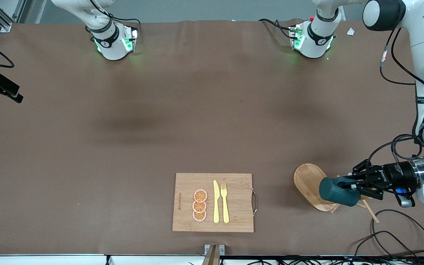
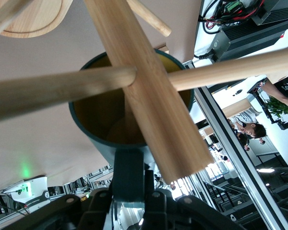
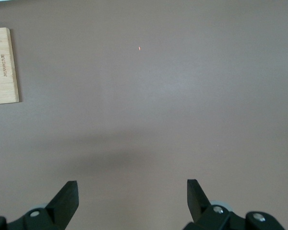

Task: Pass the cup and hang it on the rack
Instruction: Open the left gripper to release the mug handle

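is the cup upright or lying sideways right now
Sideways. The left gripper holds the cup by its handle, horizontal over the rack; its empty yellow inside faces the rack's post.

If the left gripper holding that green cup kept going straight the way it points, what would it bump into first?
Most likely the rack. The left gripper holds the cup by its handle, mouth toward the wrist camera, and in the left wrist view the rack's post and pegs already cross the cup's opening. How close they are is unclear.
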`<state>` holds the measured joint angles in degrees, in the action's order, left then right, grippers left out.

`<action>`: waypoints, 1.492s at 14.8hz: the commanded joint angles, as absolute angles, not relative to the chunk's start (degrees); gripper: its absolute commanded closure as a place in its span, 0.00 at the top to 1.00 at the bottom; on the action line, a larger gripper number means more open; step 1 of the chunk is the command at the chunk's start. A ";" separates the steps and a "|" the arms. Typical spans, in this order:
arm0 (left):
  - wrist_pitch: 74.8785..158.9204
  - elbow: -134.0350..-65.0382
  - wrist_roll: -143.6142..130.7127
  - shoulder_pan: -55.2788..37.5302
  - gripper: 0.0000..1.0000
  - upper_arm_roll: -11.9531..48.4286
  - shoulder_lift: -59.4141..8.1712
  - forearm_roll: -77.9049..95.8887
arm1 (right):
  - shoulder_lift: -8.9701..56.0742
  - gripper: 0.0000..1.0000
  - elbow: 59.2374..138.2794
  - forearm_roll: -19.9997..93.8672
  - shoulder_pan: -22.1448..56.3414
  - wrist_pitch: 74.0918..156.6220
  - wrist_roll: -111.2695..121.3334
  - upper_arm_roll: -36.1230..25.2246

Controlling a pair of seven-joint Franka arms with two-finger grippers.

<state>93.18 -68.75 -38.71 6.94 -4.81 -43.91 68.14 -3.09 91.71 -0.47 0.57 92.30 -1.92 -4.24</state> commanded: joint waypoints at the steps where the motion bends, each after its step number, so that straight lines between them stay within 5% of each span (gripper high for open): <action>1: 93.16 -67.94 -37.62 7.38 0.09 -4.83 -44.56 69.43 | -4.48 1.00 92.46 -1.23 1.05 91.85 -1.76 -4.39; 4: 93.16 -67.94 -37.70 7.29 0.35 -4.83 -44.65 69.43 | -4.48 1.00 92.46 -1.14 1.05 91.85 -1.76 -4.39; 7: 93.16 -67.94 -36.92 7.21 1.00 -4.75 -44.30 69.52 | -4.48 1.00 92.46 -1.23 1.05 91.85 -1.76 -4.39; 15: 93.08 -67.85 -37.35 6.77 1.00 -5.01 -39.91 67.42 | -4.48 1.00 92.46 -1.14 1.05 91.85 -1.76 -4.48; 22: 92.99 -67.94 -37.18 3.00 1.00 -4.31 -30.95 47.59 | -4.48 1.00 92.46 -1.23 1.05 91.93 -1.76 -4.48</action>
<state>93.03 -66.73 -37.44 4.84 -4.22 -34.59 53.79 -3.10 91.71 -0.47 0.57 92.28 -1.92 -4.25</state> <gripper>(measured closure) 0.000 0.000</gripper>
